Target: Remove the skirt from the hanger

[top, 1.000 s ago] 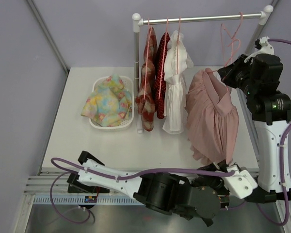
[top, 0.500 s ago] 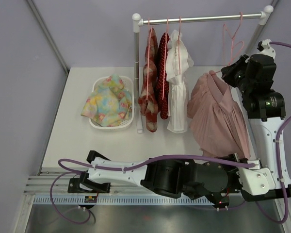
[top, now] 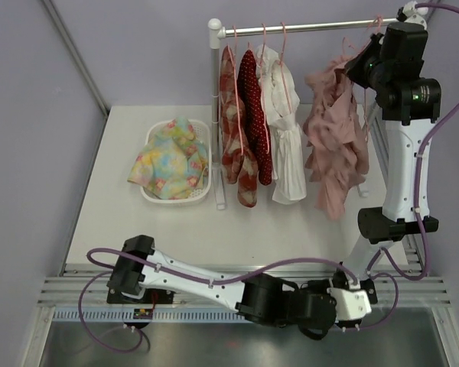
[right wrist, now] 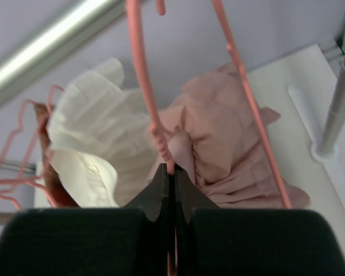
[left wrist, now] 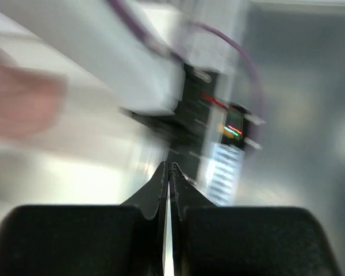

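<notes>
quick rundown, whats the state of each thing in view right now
pink skirt, hanging bunched under the rail
pink hanger, up at the rail, touching the skirt
right tool, shut on the pink hanger's wire
left tool, shut, empty
white garment, hanging on the rail
red garments, hanging on the rail
basket, upright, holding a floral cloth

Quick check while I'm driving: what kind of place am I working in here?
Most likely a lab test cell staged as a clothes station: plain panel walls around a white table, a small garment rail carrying the pink skirt on a hanger, and a laundry basket of fabric.
</notes>
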Controlling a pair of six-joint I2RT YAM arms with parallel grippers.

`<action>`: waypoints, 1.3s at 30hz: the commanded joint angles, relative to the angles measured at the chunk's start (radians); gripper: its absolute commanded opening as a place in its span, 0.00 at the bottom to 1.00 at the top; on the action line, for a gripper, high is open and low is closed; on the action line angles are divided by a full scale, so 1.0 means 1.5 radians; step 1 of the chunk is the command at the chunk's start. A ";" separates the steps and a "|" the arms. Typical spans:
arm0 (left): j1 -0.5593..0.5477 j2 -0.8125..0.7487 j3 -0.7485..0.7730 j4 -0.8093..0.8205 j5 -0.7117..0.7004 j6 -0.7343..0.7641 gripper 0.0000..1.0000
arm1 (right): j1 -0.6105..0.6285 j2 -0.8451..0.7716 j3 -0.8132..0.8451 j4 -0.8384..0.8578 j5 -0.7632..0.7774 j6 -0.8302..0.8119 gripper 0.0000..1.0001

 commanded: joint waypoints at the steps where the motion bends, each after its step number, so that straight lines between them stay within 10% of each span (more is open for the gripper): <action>1: -0.076 0.052 -0.040 -0.015 0.172 -0.099 0.00 | -0.007 -0.009 0.064 0.187 0.021 0.033 0.00; 5: -0.089 0.168 0.088 -0.188 0.141 -0.104 0.00 | -0.007 -0.007 0.069 0.183 0.025 0.030 0.00; 12: -0.082 0.105 0.058 -0.158 0.016 -0.117 0.01 | -0.007 -0.065 -0.003 0.192 -0.006 0.058 0.00; 13: -0.080 0.095 0.073 -0.174 -0.017 -0.122 0.19 | -0.007 -0.080 -0.037 0.196 -0.008 0.060 0.00; 14: -0.078 0.062 0.097 -0.189 -0.074 -0.123 0.69 | -0.007 -0.094 -0.060 0.211 -0.014 0.060 0.00; 16: -0.071 0.014 0.099 -0.181 -0.121 -0.112 0.99 | -0.007 -0.141 -0.123 0.228 -0.023 0.061 0.00; 20: -0.023 -0.173 0.026 -0.034 -0.144 -0.046 0.99 | -0.007 -0.201 -0.199 0.255 -0.069 0.057 0.00; 26: 0.179 -0.372 -0.038 0.076 0.106 -0.006 0.99 | -0.007 -0.257 -0.266 0.257 -0.150 0.049 0.00; 31: 0.362 -0.379 -0.001 0.118 0.345 -0.012 0.99 | -0.007 -0.267 -0.288 0.255 -0.205 0.062 0.00; 39: 0.457 -0.249 0.046 0.206 0.572 -0.044 0.99 | -0.007 -0.276 -0.305 0.267 -0.234 0.107 0.00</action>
